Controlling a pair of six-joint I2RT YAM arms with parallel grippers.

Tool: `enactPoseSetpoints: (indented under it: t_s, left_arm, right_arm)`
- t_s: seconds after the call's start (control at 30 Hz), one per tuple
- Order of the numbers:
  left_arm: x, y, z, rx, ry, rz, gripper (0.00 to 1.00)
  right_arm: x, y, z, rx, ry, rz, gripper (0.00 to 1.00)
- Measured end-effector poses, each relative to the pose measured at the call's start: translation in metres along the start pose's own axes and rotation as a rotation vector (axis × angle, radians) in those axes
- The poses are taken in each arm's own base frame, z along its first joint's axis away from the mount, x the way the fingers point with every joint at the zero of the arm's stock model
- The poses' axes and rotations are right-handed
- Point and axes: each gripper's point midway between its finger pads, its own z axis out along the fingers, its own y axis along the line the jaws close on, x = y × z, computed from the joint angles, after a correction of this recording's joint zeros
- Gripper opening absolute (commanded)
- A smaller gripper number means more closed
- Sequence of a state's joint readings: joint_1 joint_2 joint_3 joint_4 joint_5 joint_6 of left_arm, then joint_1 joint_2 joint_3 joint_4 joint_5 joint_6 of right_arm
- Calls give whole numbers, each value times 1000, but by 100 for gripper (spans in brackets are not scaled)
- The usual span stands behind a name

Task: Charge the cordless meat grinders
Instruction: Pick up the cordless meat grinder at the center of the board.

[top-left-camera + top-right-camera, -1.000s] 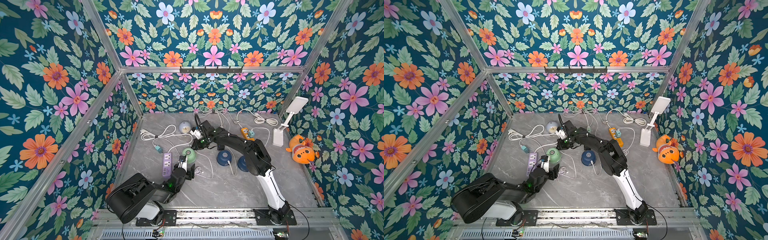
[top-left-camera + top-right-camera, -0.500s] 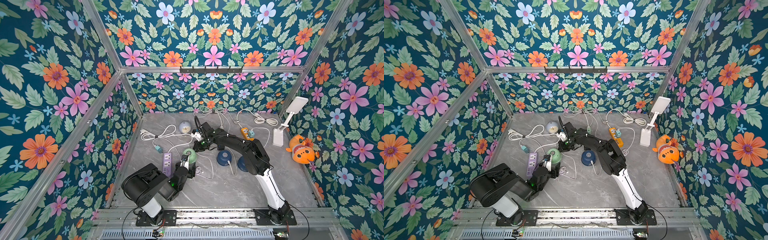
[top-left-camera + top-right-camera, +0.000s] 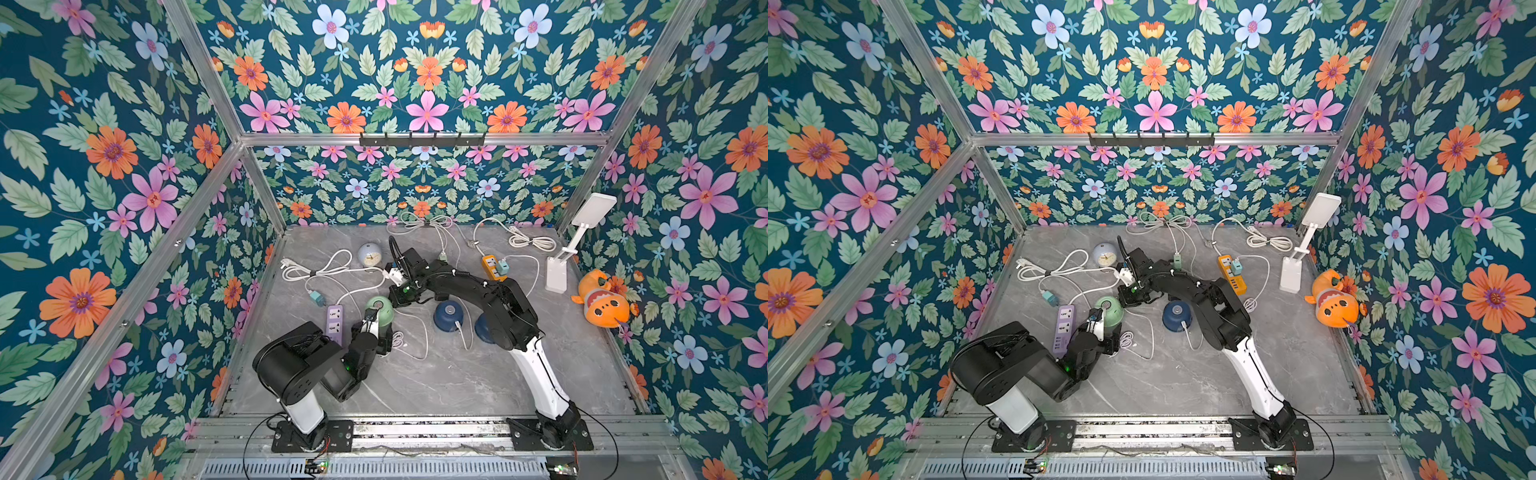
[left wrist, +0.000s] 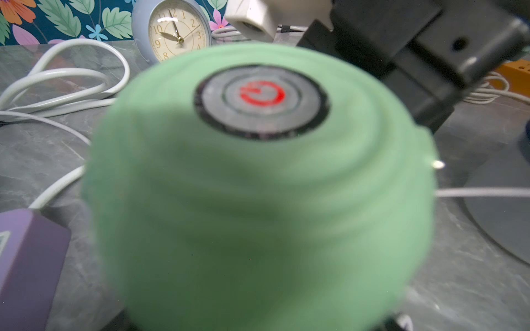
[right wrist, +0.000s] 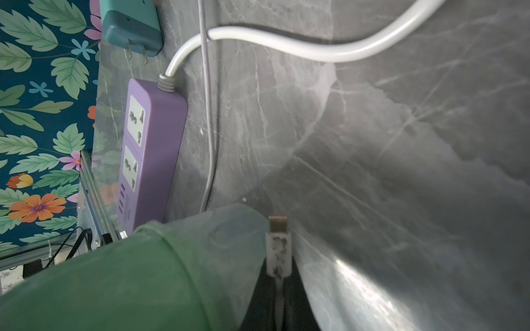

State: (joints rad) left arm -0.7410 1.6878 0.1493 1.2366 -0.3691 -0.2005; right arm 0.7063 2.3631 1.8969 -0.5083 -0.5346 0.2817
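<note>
Bare table (image 3: 436,382) at 6 o'clock. One mint green grinder (image 3: 384,306), two navy grinders (image 3: 449,316) (image 3: 483,329). Left gripper (image 3: 375,319) straddles the mint one, grip indeterminate; right gripper (image 5: 277,268) clamps plug (image 5: 277,243).

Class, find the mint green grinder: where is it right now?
In both top views the mint green grinder sits left of centre, between the purple power strip and a navy grinder.

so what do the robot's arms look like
They match: the left arm and right arm each have bulky rounded black joints, a white lower link on a black base plate, a small green light, and thin black cables trailing from the base.
</note>
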Motion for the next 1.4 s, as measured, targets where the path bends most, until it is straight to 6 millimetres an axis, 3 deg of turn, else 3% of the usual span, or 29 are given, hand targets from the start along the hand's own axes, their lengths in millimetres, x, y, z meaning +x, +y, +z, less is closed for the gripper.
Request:
enactPoseSetpoints:
  t_s: [0.1,0.13,0.5,0.87,1.4]
  left_arm:
    - [0,1,-3,4,-5,-2,86]
    - [1,2,-4,4,-7,-3,100]
    - [-3,0,-5,18,-43,-2,100]
    - [-5,0,1,1,-68,-9,94]
    - [-10,-4,3,15,-73,11,77]
  right_arm:
    - [2,1,0,-6,7,4,0]
    - [2,2,1,-11,10,5,0]
    - [11,5,4,-53,51,23,0]
    - [17,5,7,-67,81,30,0]
    - [26,1,6,-55,102,32,0]
